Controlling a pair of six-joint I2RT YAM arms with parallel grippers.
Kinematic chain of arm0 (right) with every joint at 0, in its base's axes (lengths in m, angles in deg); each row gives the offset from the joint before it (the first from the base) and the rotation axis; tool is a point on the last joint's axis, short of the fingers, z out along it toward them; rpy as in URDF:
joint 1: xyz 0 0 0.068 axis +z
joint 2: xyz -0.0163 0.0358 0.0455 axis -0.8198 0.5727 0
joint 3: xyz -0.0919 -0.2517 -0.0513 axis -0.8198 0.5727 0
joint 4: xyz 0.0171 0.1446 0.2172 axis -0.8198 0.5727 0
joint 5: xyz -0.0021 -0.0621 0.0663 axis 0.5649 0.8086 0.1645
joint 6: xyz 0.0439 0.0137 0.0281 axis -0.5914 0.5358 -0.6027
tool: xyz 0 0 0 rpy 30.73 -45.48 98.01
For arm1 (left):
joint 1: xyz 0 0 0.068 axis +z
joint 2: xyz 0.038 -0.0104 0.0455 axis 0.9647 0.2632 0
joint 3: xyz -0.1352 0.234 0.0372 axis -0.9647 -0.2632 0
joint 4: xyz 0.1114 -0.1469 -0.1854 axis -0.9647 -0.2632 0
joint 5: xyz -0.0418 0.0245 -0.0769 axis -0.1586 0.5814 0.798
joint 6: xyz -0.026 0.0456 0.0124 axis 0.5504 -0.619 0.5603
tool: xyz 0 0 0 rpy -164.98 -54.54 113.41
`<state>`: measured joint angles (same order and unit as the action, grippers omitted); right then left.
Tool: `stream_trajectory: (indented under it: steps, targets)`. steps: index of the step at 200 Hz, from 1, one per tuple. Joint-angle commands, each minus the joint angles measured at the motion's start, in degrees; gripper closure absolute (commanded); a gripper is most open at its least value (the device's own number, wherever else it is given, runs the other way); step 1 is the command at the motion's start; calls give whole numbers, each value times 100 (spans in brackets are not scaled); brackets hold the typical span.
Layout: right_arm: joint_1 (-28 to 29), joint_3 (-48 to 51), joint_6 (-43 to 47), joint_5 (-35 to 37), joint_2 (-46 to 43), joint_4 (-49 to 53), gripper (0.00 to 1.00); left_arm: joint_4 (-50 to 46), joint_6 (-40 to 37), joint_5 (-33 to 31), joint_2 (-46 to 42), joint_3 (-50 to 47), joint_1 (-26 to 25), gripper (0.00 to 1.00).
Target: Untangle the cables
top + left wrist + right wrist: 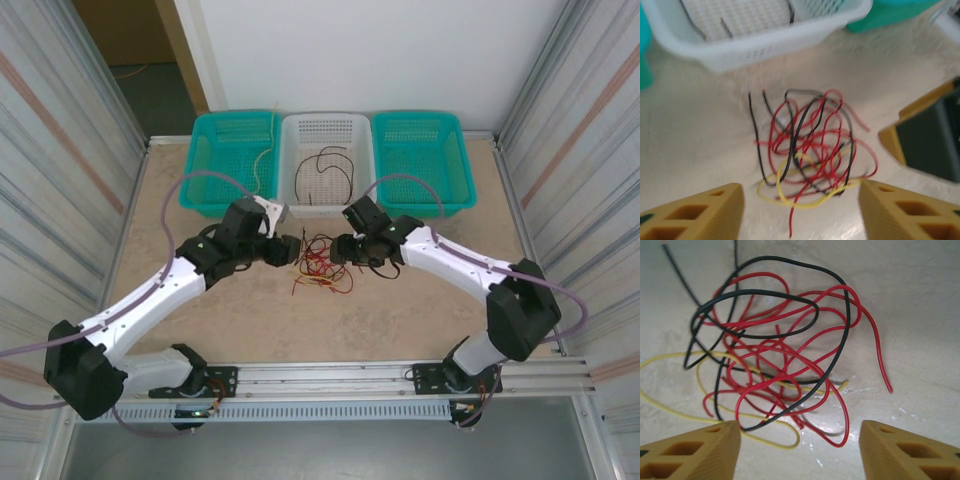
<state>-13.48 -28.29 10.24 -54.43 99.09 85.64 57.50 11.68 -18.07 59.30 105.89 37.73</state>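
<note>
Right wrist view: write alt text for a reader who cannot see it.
A loose tangle of red, black and yellow cables lies on a pale table. Two yellow fingers stand apart at the bottom edge, nothing gripped.

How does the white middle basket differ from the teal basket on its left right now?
Colour: the white basket is white, the left teal basket is teal. Contents: the white basket holds thin black cable; the left teal basket holds a pale yellow cable. Place: the white basket sits mid-row, the left teal basket at the row's left end. Both are perforated, open-topped and stand side by side at the far edge of the table.
</note>
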Motion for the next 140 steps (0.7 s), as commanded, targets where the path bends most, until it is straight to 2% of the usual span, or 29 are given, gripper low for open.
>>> stream_trajectory:
  steps: [1, 16, 51, 87, 126, 140]
  targets:
    - [34, -160, -324, 103, 206, 13, 41, -133, 586, 127, -15, -196, -42, 45]
    - [135, -115, -286, -5, 180, -118, 41, -127, 743, 363, 103, -297, -49, 46]
    - [498, -220, -138, 16, 229, -68, 41, -71, 1089, 438, 451, -406, -45, 51]
    - [535, -271, -145, 80, 261, -37, 41, 202, 1294, 716, 871, -394, -51, 53]
    - [535, -361, -121, 77, 249, -7, 41, 284, 1353, 612, 1319, -221, -35, 60]
    - [535, -360, -104, 102, 207, 23, 41, 177, 1407, 493, 1457, -139, -21, 65]
